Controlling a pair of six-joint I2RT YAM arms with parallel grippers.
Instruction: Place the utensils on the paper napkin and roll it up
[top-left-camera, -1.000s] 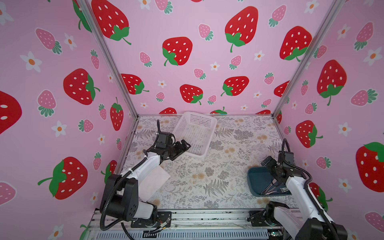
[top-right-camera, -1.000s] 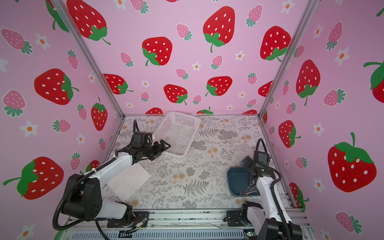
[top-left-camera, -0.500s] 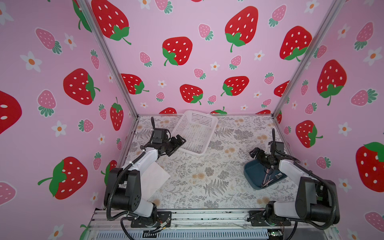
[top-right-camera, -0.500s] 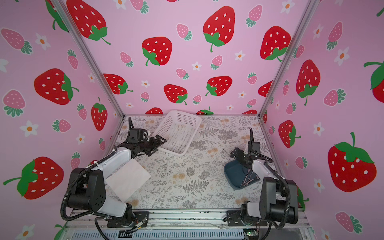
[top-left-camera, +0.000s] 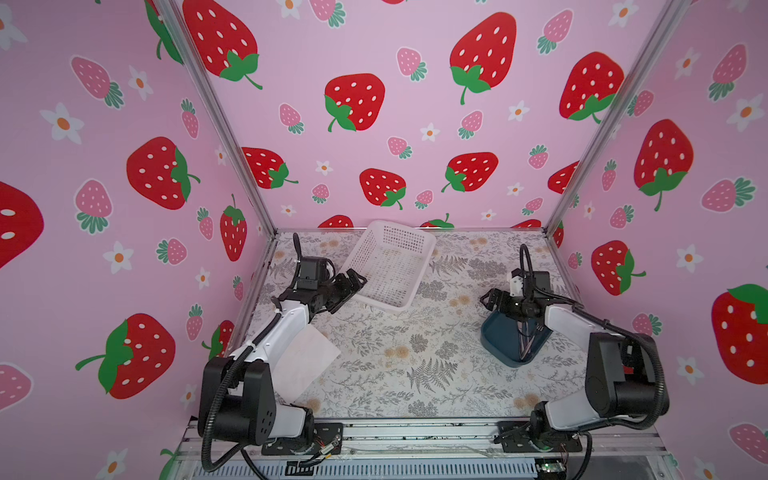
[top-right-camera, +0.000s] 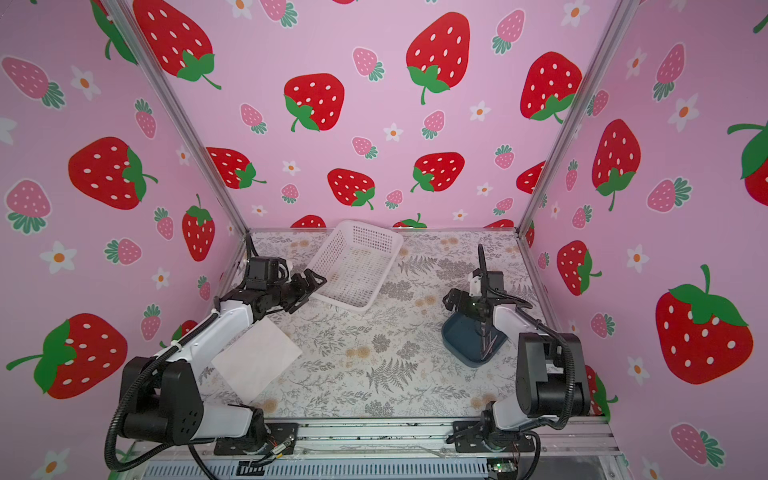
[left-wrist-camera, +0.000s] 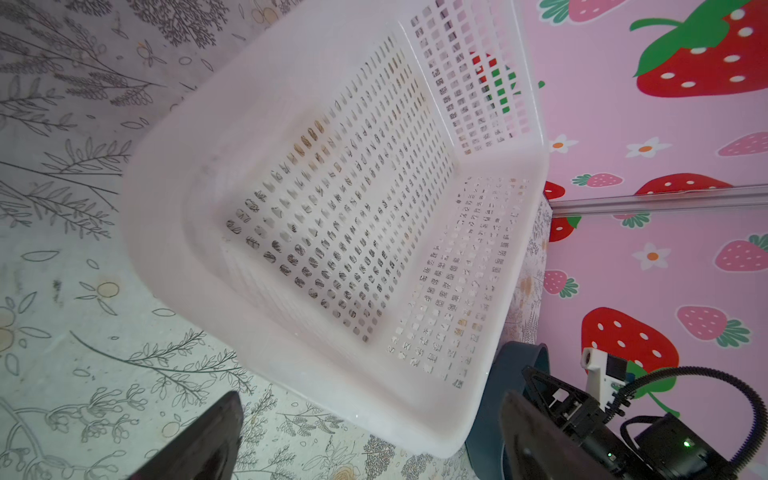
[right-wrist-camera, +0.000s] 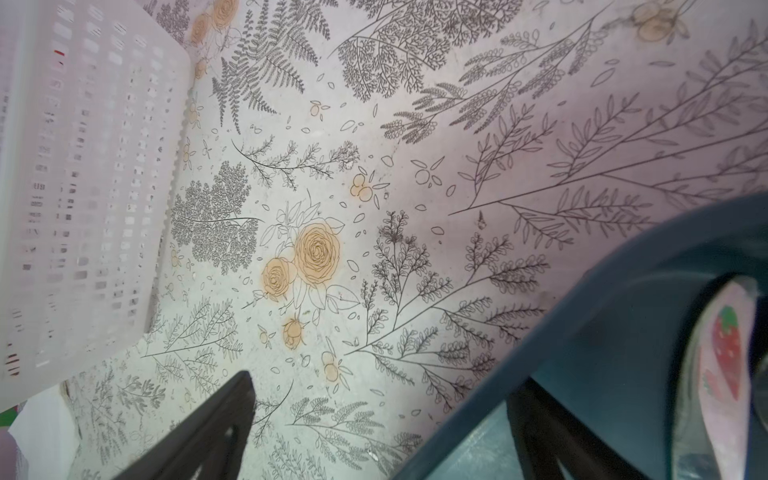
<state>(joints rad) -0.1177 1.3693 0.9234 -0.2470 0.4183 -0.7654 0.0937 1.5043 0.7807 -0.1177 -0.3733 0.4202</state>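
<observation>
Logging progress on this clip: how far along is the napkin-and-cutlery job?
Done: nothing yet. The thin white square paper napkin lies flat and bare; the slim pink and silver utensils sit in the dark blue plastic tray. In hand: nothing; the right gripper is open over that tray's edge, the left gripper open beside the white perforated plastic basket. Left: utensils onto napkin, then rolling.

Both top views: high, front, angled down over whole table (top-left-camera: 415, 332), far. Left wrist: close on basket (left-wrist-camera: 174, 232), toward wall (left-wrist-camera: 623, 124). Right wrist: low over table; basket shared.
</observation>
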